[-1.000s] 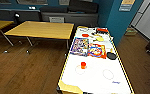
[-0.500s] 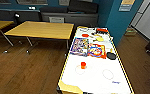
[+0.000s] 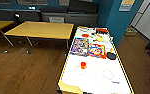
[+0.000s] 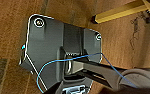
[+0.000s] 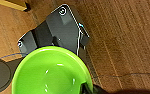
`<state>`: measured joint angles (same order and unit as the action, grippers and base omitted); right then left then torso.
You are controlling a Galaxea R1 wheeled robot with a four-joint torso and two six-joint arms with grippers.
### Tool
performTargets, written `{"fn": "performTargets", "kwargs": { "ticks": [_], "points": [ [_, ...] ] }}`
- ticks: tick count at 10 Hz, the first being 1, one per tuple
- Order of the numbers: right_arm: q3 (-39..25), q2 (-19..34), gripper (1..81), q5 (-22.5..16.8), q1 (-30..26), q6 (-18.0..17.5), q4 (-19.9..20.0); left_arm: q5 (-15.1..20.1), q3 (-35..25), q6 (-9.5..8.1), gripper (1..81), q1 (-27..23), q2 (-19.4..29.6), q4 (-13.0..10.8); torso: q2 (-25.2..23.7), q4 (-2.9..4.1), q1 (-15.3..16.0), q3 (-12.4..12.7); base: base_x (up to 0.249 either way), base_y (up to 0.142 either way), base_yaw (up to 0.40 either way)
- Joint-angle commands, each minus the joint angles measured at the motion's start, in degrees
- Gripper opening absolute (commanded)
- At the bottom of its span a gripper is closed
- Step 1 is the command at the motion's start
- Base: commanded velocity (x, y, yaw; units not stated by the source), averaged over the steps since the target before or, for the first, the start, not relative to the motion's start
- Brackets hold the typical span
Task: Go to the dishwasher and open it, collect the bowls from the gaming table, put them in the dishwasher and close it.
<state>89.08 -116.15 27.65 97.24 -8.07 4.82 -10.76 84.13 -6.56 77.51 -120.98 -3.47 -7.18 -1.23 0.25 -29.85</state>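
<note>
Bowl (image 5: 51, 72) large beside right wrist.

Soft, even indoor light fills the room, and the white table top (image 3: 96, 72) is bright, with the marks on it still visible. The wooden floor (image 3: 28, 72) stays dim, with faint shadows under the yellow tables (image 3: 41, 29). Everything is blurred (edges bend with the wide lens). In the right wrist view, small highlights glint inside the green bowl (image 5: 51, 72), itself out of focus.
</note>
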Motion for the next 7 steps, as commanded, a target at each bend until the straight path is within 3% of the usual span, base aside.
{"fn": "performTargets", "kwargs": {
  "ticks": [1, 2, 4, 5, 7],
  "points": [
    [-0.2, 2.2, 1.0, -2.2, 0.0, 0.4, -1.6, 2.9, -14.9, -2.85, 81.1, -9.9, 13.3, 0.3, 0.0, 0.0, 0.0, 0.0, 0.0, 0.0, 0.0],
    [-0.2, 1.9, 1.0, -2.1, 0.0, 0.2, -2.3, 3.3, -17.6, -3.11, 81.1, -12.9, 15.1, 0.5, 0.0, 0.0, 0.0, 0.0, 0.0, 0.0, 0.0],
    [-0.3, 1.2, 1.0, -2.1, 0.0, 0.1, -2.4, 5.8, -21.5, -6.36, 81.1, -19.3, 17.9, 0.4, 0.0, 0.0, 0.0, 0.0, 0.0, 0.0, 0.0],
    [-0.2, 0.6, 1.0, -2.0, 0.0, 0.2, -2.4, 7.6, -22.5, -9.67, 81.1, -22.8, 18.4, 0.5, 0.0, 0.0, 0.0, 0.0, 0.0, 0.0, 0.0],
    [1.2, -1.4, 1.0, -0.5, -0.2, 0.4, -2.4, 14.7, -23.1, -15.83, 81.1, -32.3, 18.5, 0.4, 0.0, 0.0, 0.0, 0.0, 0.0, 0.0, 0.0]
  ]
}}
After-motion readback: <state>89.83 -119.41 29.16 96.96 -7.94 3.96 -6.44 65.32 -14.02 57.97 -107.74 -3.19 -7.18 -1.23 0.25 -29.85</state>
